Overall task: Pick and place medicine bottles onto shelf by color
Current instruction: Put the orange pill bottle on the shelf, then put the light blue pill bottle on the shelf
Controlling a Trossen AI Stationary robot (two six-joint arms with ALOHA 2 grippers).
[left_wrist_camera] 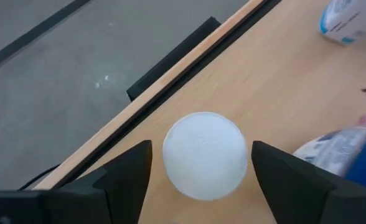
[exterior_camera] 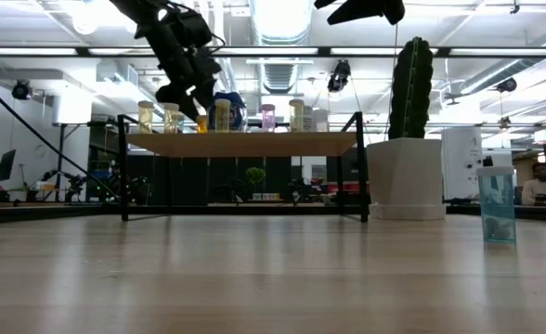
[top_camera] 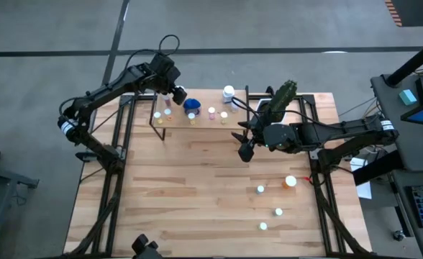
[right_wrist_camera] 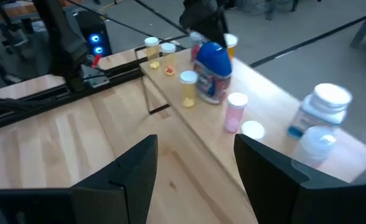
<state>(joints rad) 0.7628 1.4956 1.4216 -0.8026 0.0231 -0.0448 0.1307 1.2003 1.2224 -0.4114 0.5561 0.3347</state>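
A: Can you read any label or brand on the bottles?

B: No. In the right wrist view the big blue-capped bottle (right_wrist_camera: 211, 70) has a red and white label and the white bottle with a blue band (right_wrist_camera: 319, 110) has print, but you cannot make out a word on either.

A: Count for the shelf?

B: On the shelf (top_camera: 197, 124) in the high view you can count about six small white-capped bottles plus the blue-capped one (top_camera: 191, 105). One larger white bottle (top_camera: 229, 93) stands at the shelf's far edge. Some may be hidden under the left arm.

A: And off the shelf?

B: Four small bottles stand on the tabletop (top_camera: 197, 187) near its right side: three white-capped (top_camera: 260, 190) and one with an orange body (top_camera: 290, 182), well apart from the shelf.

A: Left gripper?

B: The left gripper (left_wrist_camera: 201, 171) hangs over the shelf's far left part. Its fingers stand wide on either side of a white bottle cap (left_wrist_camera: 205, 154), with a gap on each side, not touching it.

A: Right gripper?

B: The right gripper (right_wrist_camera: 195, 165) hovers above the table in front of the shelf, fingers spread apart, holding nothing. A cactus in a white pot (exterior_camera: 409, 148) stands at the shelf's right end.
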